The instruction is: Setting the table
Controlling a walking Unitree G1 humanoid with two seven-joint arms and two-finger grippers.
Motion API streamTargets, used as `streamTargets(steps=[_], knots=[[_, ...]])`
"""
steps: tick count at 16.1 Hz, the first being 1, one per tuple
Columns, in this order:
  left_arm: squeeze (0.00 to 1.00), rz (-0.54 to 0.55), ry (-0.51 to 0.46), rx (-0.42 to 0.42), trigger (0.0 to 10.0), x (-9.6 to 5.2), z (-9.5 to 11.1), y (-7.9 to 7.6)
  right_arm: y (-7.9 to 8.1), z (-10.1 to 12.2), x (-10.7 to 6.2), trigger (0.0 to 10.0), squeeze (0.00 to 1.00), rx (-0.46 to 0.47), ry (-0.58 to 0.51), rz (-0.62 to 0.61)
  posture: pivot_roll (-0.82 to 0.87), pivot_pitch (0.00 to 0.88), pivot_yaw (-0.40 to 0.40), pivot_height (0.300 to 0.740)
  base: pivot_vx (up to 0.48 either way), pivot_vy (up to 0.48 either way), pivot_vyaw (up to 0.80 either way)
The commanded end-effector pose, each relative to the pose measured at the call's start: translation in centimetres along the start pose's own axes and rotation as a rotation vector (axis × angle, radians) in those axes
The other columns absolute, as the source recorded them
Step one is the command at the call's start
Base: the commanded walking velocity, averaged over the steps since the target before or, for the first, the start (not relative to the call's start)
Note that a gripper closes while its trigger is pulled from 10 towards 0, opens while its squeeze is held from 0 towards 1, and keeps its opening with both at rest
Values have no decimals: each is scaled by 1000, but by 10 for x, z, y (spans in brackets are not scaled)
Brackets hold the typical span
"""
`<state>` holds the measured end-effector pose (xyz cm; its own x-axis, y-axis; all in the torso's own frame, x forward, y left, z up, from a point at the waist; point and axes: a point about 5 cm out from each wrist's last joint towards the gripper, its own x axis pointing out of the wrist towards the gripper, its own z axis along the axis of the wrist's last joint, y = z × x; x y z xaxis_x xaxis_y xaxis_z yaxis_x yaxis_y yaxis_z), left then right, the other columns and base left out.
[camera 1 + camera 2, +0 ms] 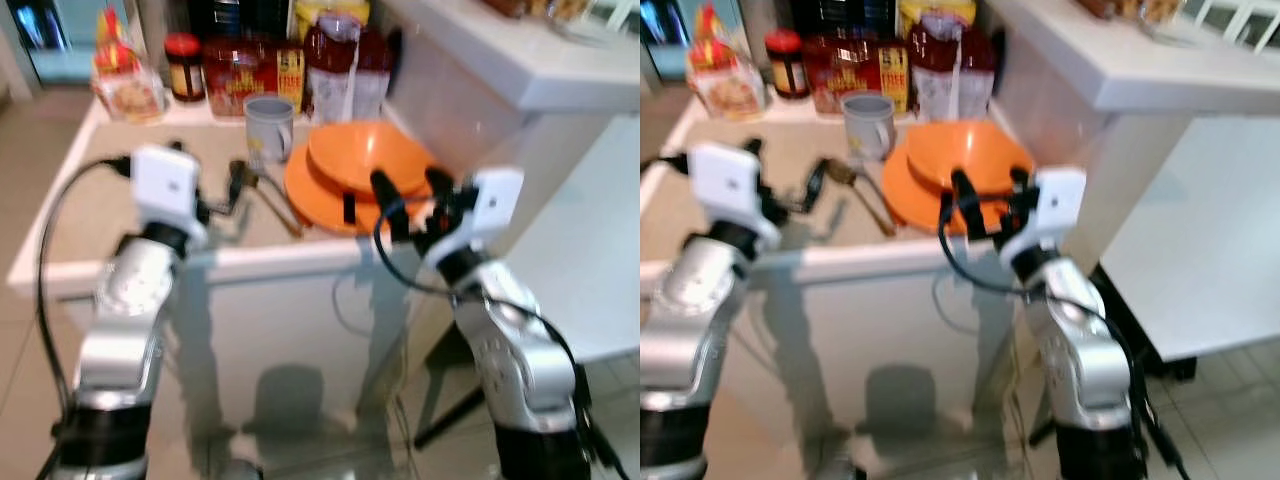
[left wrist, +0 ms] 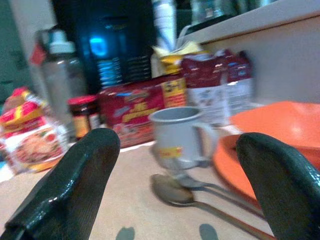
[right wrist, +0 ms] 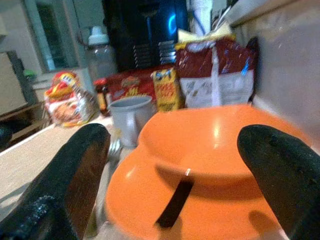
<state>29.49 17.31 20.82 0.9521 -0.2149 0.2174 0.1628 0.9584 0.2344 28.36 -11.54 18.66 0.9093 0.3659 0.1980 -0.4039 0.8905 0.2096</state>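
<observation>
**Table setting: nothing lifted yet, both claws lined up**

We're at the counter, upper centre of the head views. The tableware sits bunched there: orange bowl [image 1: 365,155] stacked on orange plate [image 1: 325,200], grey mug [image 1: 268,125] just left of them, a spoon and a fork lying in front of the mug near the plate rim.

Right gripper [image 1: 412,185] is spread wide, fingers [image 3: 282,165] either side of the bowl/plate stack, holding nothing; contact can't be confirmed through the blur. Left gripper [image 2: 177,195] is also wide and empty, aimed at the spoon, fork and mug.

Jars and food packets [image 1: 235,75] line the back of the counter.

Our read: pickup is barely started. Grasping, carrying and laying out the pieces are all left.
</observation>
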Motion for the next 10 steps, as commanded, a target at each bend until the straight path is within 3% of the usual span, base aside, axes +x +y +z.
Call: streamTargets(steps=[1, 2, 4, 6, 7, 8, 10], knots=[[0, -20, -30, 5, 10000, -1, 7, 0, 2, 6, 0, 10000, 1000, -1, -18, 23, 106, 0, -98, 740, 0, 0, 0], [0, -56, -45, -2, 10000, -2, 11, -2, 1, 9, 0, 10000, 1000, 11, -36, 3, 106, 0, -98, 740, 0, 0, 0], [0, -142, -72, -1, 10000, -2, 17, -8, -19, 11, 2, 10000, 1000, -25, 9, -197, 98, 0, -87, 740, 0, 0, 0], [0, -156, -74, 1, 10000, -2, 17, -10, -24, 10, 3, 10000, 1000, -45, 29, -239, 98, 0, -87, 740, 0, 0, 0], [0, -198, -80, 0, 10000, -2, 20, -14, -33, 11, 9, 10000, 906, -42, 59, -332, 94, 0, -81, 740, 0, 0, 0], [0, -238, -80, -3, 10000, -1, 22, -20, -37, 13, 20, 10000, 0, -10, 81, -378, 95, 0, -82, 740, 0, 0, 0], [0, -243, -76, -3, 10000, -1, 22, -23, -38, 13, 26, 10000, 0, 19, 108, -365, 105, 0, -91, 740, 0, 0, 0]])
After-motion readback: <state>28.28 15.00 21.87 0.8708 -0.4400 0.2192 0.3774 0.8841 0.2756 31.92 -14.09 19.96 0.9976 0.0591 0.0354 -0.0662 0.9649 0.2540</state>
